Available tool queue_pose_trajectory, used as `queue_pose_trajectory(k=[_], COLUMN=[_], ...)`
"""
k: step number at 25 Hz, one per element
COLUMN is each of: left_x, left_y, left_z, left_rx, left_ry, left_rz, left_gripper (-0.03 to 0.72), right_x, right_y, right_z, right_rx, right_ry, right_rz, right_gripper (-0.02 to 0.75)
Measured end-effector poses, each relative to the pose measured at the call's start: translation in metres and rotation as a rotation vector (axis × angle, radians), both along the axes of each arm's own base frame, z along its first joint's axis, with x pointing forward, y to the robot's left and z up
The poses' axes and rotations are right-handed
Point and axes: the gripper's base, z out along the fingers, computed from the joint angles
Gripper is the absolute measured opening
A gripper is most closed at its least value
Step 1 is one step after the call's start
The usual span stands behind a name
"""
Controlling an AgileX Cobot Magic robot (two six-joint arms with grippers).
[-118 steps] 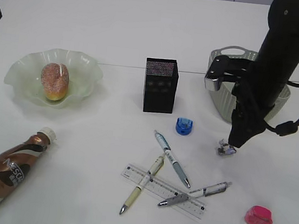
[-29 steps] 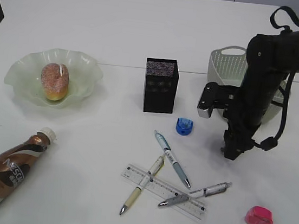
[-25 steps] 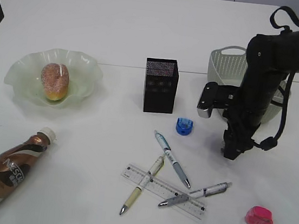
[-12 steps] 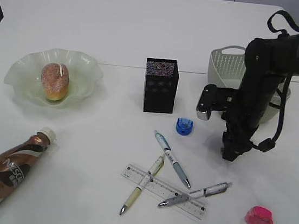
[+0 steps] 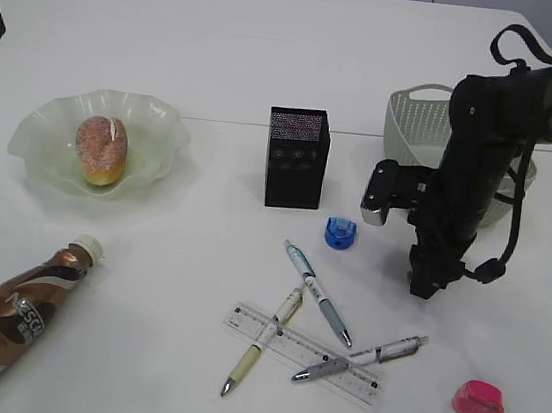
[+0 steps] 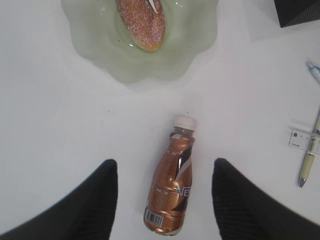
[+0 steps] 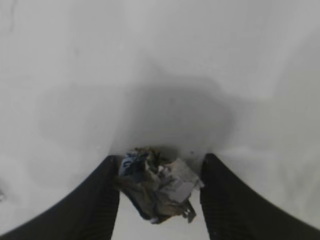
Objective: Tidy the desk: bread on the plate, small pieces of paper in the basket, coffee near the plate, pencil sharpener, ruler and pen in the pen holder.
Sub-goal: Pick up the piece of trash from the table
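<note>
White tabletop (image 5: pixel 225 49) fills every view, and almost everything on it lies where it did a few seconds ago. What has moved is the right arm (image 5: pixel 480 141). It stood taller beside the basket (image 5: pixel 414 108) at the far right, and it has since folded down and come a little toward the middle, with its tip lowered onto the table just near of the basket.

The plate (image 5: pixel 160 122) at far left already holds the bread (image 5: pixel 101 150). The coffee bottle (image 5: pixel 13 310) lies on its side at near left. The left gripper (image 6: pixel 165 161) hangs above it with its claw spread wide, holding nothing. The pen holder (image 5: pixel 296 159) stands in the middle, and the ruler (image 5: pixel 242 319), pens (image 5: pixel 318 292), blue sharpener (image 5: pixel 339 233) and pink sharpener (image 5: pixel 479 399) are still loose on the table.

The paper scrap (image 7: pixel 157 187) was in plain sight beside the descending tip earlier. From outside it is now hidden under the right gripper (image 7: pixel 160 157). The wrist view shows it on the table, filling the gap between the two fingers. They have been narrowing on it and seem to touch both sides, but I cannot tell whether the grip is firm. I take this as the pick for the basket step: the scrap is not yet lifted and the basket is close by.
</note>
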Motion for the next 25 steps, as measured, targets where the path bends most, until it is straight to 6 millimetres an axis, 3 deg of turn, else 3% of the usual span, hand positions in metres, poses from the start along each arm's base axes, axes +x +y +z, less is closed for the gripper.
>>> queue_pose_trajectory(k=[5, 12, 18, 25], left_x=[0.0, 0.0, 0.0, 0.0], left_y=[0.0, 0.0, 0.0, 0.0], left_z=[0.0, 0.0, 0.0, 0.0], left_rx=[0.0, 0.0, 0.0, 0.0], left_ry=[0.0, 0.0, 0.0, 0.0], left_rz=[0.0, 0.0, 0.0, 0.0], left_gripper=[0.426, 0.419, 0.417, 0.416], right_x=[0.0, 0.001, 0.002, 0.011], right_y=[0.0, 0.0, 0.001, 0.01], right_z=[-0.001, -0.001, 0.005, 0.033], right_rx=[0.0, 0.0, 0.002, 0.07], right_ry=[0.002, 0.001, 0.041, 0.083], right_rz=[0.0, -0.026, -0.182, -0.259], right_gripper=[0.308, 0.043, 0.024, 0.024])
